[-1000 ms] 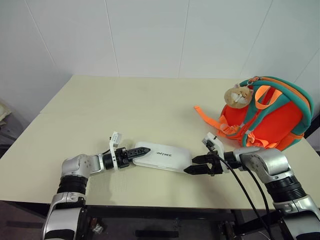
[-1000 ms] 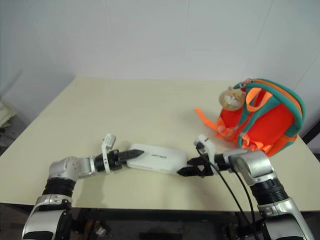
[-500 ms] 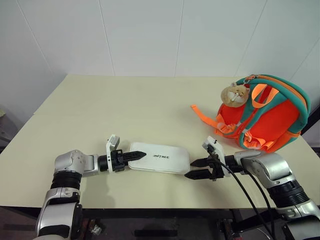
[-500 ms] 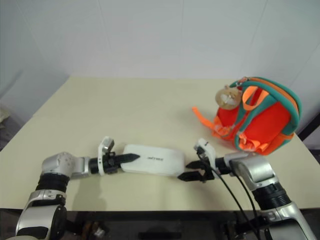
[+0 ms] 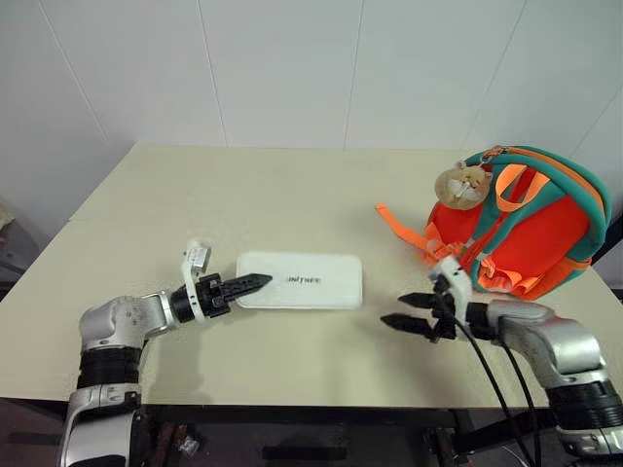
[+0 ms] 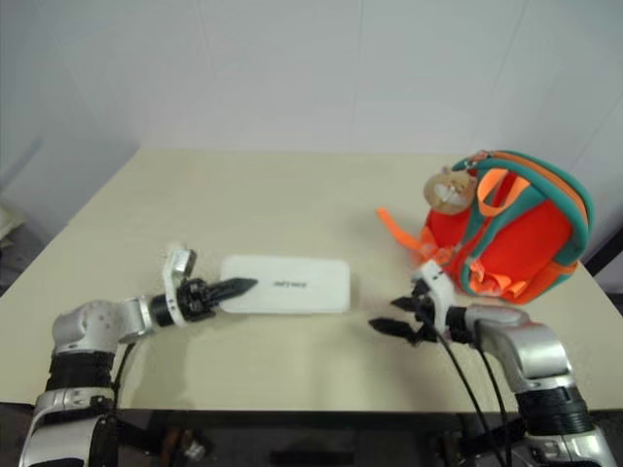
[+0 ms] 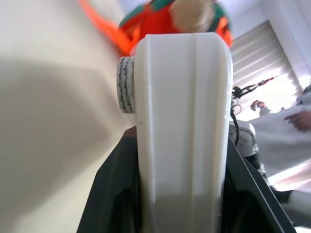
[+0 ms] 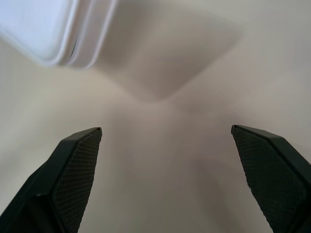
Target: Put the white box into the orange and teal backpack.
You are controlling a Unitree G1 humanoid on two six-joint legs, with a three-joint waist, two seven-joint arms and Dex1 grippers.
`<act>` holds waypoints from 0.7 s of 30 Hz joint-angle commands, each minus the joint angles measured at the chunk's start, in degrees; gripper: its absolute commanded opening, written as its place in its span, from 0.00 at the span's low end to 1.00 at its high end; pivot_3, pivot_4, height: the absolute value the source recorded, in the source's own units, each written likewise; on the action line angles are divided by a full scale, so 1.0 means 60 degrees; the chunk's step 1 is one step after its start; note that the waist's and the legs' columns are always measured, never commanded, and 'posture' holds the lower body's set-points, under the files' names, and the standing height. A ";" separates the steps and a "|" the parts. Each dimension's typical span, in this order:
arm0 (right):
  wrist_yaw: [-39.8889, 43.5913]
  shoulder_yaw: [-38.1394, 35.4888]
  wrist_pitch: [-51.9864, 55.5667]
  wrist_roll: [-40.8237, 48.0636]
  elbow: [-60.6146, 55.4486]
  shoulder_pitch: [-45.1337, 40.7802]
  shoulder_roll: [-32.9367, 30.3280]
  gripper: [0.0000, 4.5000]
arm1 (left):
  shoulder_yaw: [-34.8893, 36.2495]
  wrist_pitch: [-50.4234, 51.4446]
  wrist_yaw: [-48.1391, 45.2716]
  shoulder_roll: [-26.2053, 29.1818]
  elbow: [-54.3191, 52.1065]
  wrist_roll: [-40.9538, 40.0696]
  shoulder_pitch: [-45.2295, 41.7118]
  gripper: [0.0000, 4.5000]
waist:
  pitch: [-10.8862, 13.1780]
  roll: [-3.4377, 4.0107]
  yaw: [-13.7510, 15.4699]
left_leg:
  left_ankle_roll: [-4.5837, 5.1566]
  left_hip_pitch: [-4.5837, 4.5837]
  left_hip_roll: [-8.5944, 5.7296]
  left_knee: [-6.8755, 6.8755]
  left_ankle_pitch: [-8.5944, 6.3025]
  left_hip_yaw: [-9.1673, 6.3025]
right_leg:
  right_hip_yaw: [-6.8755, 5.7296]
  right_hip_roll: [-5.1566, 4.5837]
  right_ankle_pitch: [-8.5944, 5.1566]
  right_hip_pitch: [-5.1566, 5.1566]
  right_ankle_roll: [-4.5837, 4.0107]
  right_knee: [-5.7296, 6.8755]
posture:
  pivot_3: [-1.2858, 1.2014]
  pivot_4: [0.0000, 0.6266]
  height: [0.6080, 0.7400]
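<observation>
Since the earlier frame my left gripper (image 5: 255, 283) has closed on the left end of the white box (image 5: 302, 280) and raised it off the table (image 5: 195, 195); the box now hangs clear of the surface, with its shadow spread on the tabletop below it. My right gripper (image 5: 407, 311) has drawn back from the box's right end and now sits apart from it, lower right of centre in the head view.

The left gripper's black fingers pinch the box's left short edge, and in the left wrist view the box's white edge (image 7: 182, 121) runs straight up between them. The box lies roughly level, just left of centre in the head view, with its dark lettering facing up.

The right gripper's jaws stand wide apart and hold nothing. In the right wrist view its two fingers (image 8: 73, 170) frame bare tabletop, with a corner of the box (image 8: 43, 29) at the upper left above its own shadow.

The orange and teal backpack (image 5: 521, 233) stands upright at the right edge of the frame, well apart from the box. Its tan hamster charm (image 5: 462, 185) hangs at its upper left, and an orange webbing strap (image 5: 404, 226) trails onto the table toward the centre. I can't tell whether the backpack is unzipped, or what is inside it.
</observation>
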 commanded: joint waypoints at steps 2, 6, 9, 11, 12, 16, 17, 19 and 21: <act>-0.0849 -0.2161 -0.0203 0.0809 -0.1445 0.0859 0.0010 1.00 | 0.0450 -0.1153 -0.0861 0.0440 -0.0758 -0.0464 0.0601 0.29 | 0.0000 0.0000 0.0014 | -0.0001 0.0000 0.0001 -0.0013 0.0000 0.0001 | -0.0001 0.0000 -0.0003 -0.0001 -0.0005 -0.0008 | 0.52 0.24 1.00; -0.1301 -0.3903 -0.0346 0.1237 -0.2152 0.1764 -0.0203 1.00 | 0.0448 -0.1842 -0.0991 0.0573 -0.0696 -0.0338 0.0758 0.29 | 0.0000 0.0000 0.0057 | 0.0004 -0.0001 0.0001 -0.0017 -0.0003 0.0001 | -0.0002 -0.0002 -0.0004 0.0002 -0.0007 -0.0018 | 0.52 0.24 1.00; -0.1120 -0.4760 0.0009 0.2061 -0.2664 0.2228 -0.0444 1.00 | 0.0393 -0.2079 -0.1025 0.0566 -0.0554 -0.0311 0.0741 0.29 | 0.0000 0.0000 0.0040 | 0.0008 0.0000 -0.0001 -0.0008 -0.0005 0.0002 | -0.0002 -0.0005 -0.0004 0.0011 -0.0008 -0.0023 | 0.52 0.24 1.00; -0.1502 -0.4908 -0.0358 0.1780 -0.2514 0.2266 -0.0512 1.00 | 0.0308 -0.2154 -0.1102 0.0589 -0.0524 -0.0311 0.0743 0.29 | 0.0000 -0.0001 0.0008 | 0.0010 0.0000 0.0000 -0.0004 -0.0006 0.0002 | -0.0002 -0.0005 -0.0003 0.0012 -0.0008 -0.0022 | 0.52 0.24 1.00; -0.1707 -0.4956 -0.0529 0.1593 -0.2323 0.2224 -0.0565 1.00 | 0.0241 -0.2252 -0.1156 0.0600 -0.0502 -0.0265 0.0742 0.29 | -0.0001 -0.0002 -0.0026 | 0.0010 0.0003 0.0000 -0.0003 -0.0006 0.0002 | -0.0002 -0.0004 -0.0003 0.0012 -0.0009 -0.0022 | 0.52 0.24 1.00; -0.2064 -0.4774 -0.1056 0.1146 -0.1517 0.1923 -0.0718 1.00 | 0.0084 -0.2449 -0.1283 0.0624 -0.0420 -0.0216 0.0745 0.29 | -0.0001 -0.0002 -0.0066 | 0.0013 0.0007 0.0001 -0.0002 -0.0004 0.0005 | 0.0000 -0.0004 -0.0004 0.0011 -0.0012 -0.0019 | 0.52 0.24 1.00; -0.2160 -0.4626 -0.1318 0.0940 -0.1186 0.1748 -0.0716 1.00 | 0.0064 -0.2471 -0.1286 0.0624 -0.0395 -0.0218 0.0732 0.29 | -0.0001 -0.0001 -0.0068 | 0.0014 0.0006 0.0001 -0.0003 -0.0004 0.0005 | 0.0001 -0.0004 -0.0004 0.0011 -0.0012 -0.0018 | 0.52 0.24 1.00; -0.2282 -0.4430 -0.1714 0.0670 -0.0710 0.1497 -0.0704 1.00 | 0.0037 -0.2492 -0.1276 0.0618 -0.0400 -0.0237 0.0736 0.29 | -0.0001 -0.0001 -0.0074 | 0.0015 0.0006 0.0001 0.0000 -0.0003 0.0007 | 0.0004 -0.0004 -0.0003 0.0010 -0.0011 -0.0017 | 0.52 0.24 1.00; -0.2383 -0.4197 -0.2079 0.0441 -0.0105 0.1073 -0.0655 1.00 | 0.0031 -0.2500 -0.1246 0.0607 -0.0430 -0.0271 0.0751 0.29 | -0.0001 -0.0001 -0.0068 | 0.0015 0.0006 0.0001 -0.0001 -0.0003 0.0007 | 0.0003 -0.0003 -0.0003 0.0009 -0.0011 -0.0013 | 0.52 0.24 1.00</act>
